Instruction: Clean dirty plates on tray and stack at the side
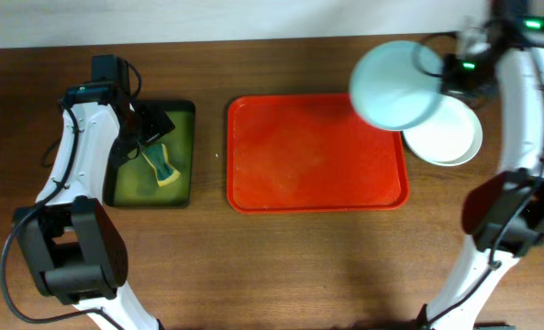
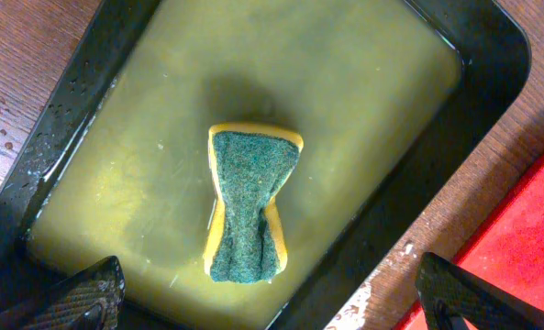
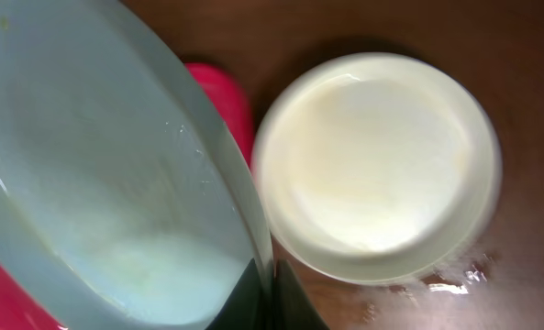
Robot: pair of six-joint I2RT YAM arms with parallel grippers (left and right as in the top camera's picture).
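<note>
Brown wooden table (image 1: 299,266), grain running left-right. Red tray (image 1: 308,165) sits flat on it at centre. Dark green tray (image 1: 191,156) lies left of the red tray, apart, with bare wood between. White plate (image 1: 450,137) rests on the wood just right of the red tray's far right corner, possibly not touching. Wet spots (image 3: 455,280) lie on the wood beside that plate, on its side away from the red tray.
</note>
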